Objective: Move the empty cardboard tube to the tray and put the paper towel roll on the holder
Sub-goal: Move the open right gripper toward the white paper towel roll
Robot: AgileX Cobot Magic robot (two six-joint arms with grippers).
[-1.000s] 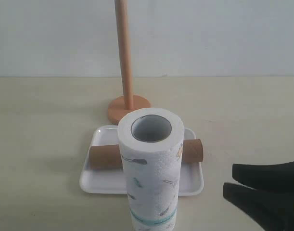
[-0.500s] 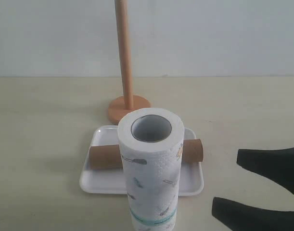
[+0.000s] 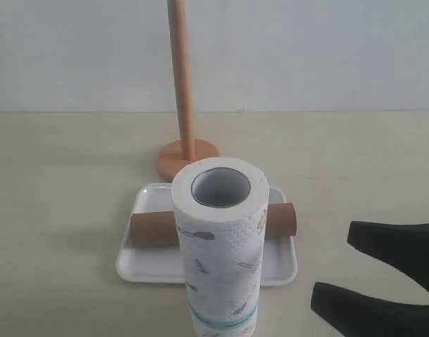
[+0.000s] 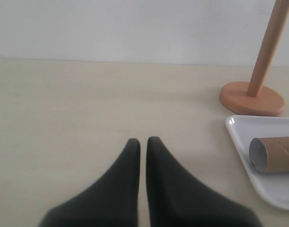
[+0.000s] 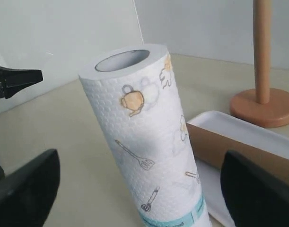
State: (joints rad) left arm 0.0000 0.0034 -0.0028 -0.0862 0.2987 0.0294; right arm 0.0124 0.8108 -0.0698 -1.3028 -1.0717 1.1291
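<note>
While right fingers [image 3: 397, 249] gape and left fingers [image 4: 127, 179] press together, the white, utensil-printed paper towel roll [image 3: 221, 260] stands upright.

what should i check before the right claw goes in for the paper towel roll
1. Cardboard tube lying in the tray: ok.
2. Paper towel roll upright on the table, hollow end up: ok.
3. Right claw open: ok, jaws wide apart.
4. Roll between the right claw's jaws: not ok, the claw is off to its side, not touching it.
5. Holder pole bare: ok as far as it shows; its top is out of frame.
6. Left claw shut and away from the roll: ok.
</note>
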